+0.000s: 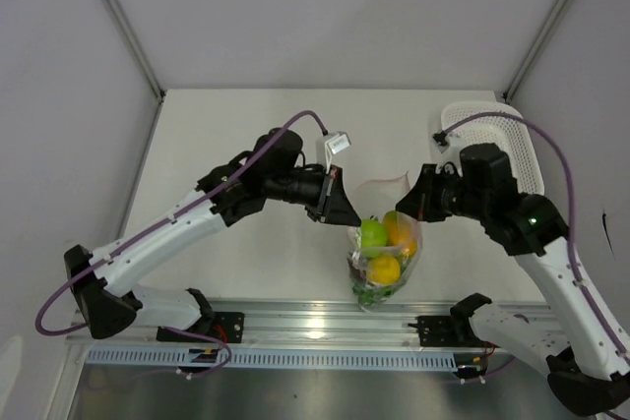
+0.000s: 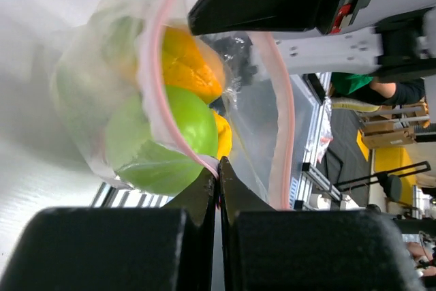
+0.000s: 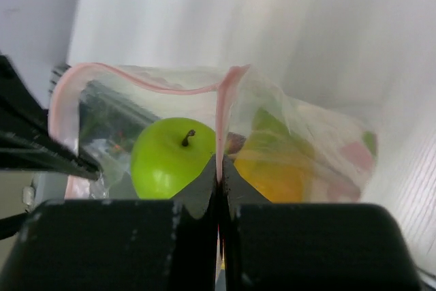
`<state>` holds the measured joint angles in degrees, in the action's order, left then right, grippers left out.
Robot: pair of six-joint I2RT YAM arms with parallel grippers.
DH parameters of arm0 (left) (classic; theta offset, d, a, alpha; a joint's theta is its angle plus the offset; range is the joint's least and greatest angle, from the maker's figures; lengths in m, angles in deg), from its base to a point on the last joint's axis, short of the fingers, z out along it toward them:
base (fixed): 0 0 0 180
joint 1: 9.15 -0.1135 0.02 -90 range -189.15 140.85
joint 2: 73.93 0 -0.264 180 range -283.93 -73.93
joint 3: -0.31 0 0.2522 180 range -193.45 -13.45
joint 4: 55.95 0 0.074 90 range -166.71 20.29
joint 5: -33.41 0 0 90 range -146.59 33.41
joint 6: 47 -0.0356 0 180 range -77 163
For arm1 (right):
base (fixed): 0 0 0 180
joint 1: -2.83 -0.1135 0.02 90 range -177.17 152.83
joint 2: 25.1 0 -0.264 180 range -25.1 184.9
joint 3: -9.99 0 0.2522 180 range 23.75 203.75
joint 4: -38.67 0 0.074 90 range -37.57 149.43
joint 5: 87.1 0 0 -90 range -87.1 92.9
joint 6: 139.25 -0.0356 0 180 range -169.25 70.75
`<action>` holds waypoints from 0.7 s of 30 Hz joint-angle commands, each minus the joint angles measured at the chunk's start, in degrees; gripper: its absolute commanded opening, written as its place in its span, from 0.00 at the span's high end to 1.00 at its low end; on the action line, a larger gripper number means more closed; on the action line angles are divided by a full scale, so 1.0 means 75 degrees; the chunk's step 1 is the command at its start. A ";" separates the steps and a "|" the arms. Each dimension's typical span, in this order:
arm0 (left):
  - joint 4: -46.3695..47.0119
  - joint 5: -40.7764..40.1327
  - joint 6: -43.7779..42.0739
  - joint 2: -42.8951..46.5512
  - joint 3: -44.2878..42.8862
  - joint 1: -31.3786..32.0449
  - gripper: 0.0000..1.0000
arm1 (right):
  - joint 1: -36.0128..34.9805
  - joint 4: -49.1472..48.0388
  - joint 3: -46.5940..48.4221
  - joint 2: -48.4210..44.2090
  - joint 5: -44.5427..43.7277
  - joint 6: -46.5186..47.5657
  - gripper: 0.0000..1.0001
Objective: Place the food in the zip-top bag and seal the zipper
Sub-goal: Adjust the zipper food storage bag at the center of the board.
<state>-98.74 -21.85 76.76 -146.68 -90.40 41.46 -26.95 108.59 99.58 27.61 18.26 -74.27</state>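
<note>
The clear zip-top bag [image 1: 384, 272] hangs between my two grippers just above the near rail, mouth up. Inside it show a green apple [image 1: 373, 234], an orange fruit [image 1: 399, 230], a yellow fruit [image 1: 383, 270] and green leafy cabbage [image 1: 370, 293] at the bottom. My left gripper [image 1: 346, 215] is shut on the pink zipper strip [image 2: 163, 93] at the bag's left mouth edge. My right gripper [image 1: 413, 206] is shut on the zipper [image 3: 225, 110] at the right mouth edge. The mouth gapes open between them. The green apple [image 3: 169, 158] and orange fruit [image 3: 276, 175] show through the plastic.
A white mesh basket [image 1: 512, 145] lies at the table's right back, behind my right arm. A metal rail [image 1: 295, 322] runs along the near edge under the bag. Grey walls close in the table on both sides.
</note>
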 commanded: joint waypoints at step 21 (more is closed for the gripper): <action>0.0414 0.0360 0.0280 -0.0940 0.0087 -0.0010 1.00 | 0.0139 -0.1358 -0.0804 0.0578 0.0706 -0.0321 1.00</action>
<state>-97.69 -20.14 78.05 -151.32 -91.31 41.50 -26.12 102.47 97.51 31.28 21.19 -75.36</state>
